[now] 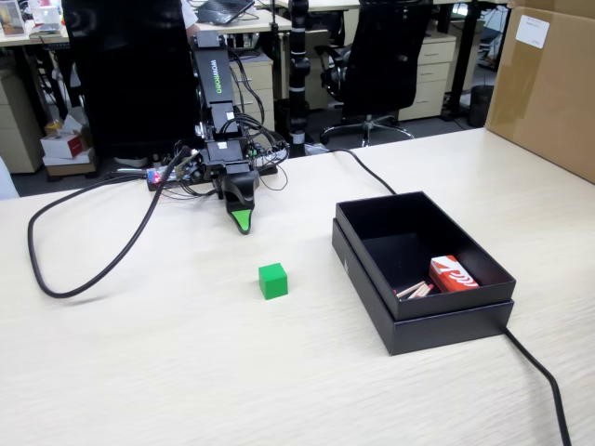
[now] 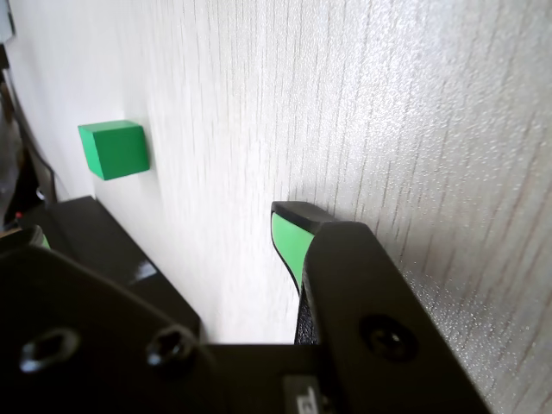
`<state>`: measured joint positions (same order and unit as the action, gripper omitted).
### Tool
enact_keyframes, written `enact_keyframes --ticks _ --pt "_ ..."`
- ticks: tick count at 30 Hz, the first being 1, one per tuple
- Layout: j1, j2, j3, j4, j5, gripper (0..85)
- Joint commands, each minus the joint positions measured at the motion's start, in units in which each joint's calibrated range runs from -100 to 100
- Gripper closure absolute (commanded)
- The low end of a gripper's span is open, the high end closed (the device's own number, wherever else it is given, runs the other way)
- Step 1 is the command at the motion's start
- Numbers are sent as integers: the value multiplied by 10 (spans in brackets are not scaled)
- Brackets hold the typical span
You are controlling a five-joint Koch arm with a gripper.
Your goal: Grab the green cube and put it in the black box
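Observation:
The green cube (image 1: pixel 272 280) sits on the pale wooden table, to the left of the black box (image 1: pixel 446 330) in the fixed view. My gripper (image 1: pixel 242 221) points down at the table behind the cube, about a cube's width or two away from it, with its green tip low over the surface. In the wrist view the cube (image 2: pixel 113 148) lies ahead at the upper left, outside the jaws. The gripper (image 2: pixel 172 209) stands open there, with bare table between the green-padded finger (image 2: pixel 289 241) and the dark opposite jaw. Nothing is held.
The black box holds a small red and white packet (image 1: pixel 453 273) and some wooden sticks (image 1: pixel 414 290). A black cable (image 1: pixel 56 279) loops across the table's left side and another cable (image 1: pixel 539 372) runs from the box's front right corner toward the bottom right of the fixed view. A brown carton (image 1: pixel 548 84) stands at the far right.

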<state>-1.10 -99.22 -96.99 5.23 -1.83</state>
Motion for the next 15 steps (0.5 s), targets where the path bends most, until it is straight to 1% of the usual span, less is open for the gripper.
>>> enact_keyframes --ticks 1,8,15 --pt "0 0 -5 -22 -2 358" --pt "-1 1 -2 -26 -2 367" --pt "-1 1 59 -144 0 363"
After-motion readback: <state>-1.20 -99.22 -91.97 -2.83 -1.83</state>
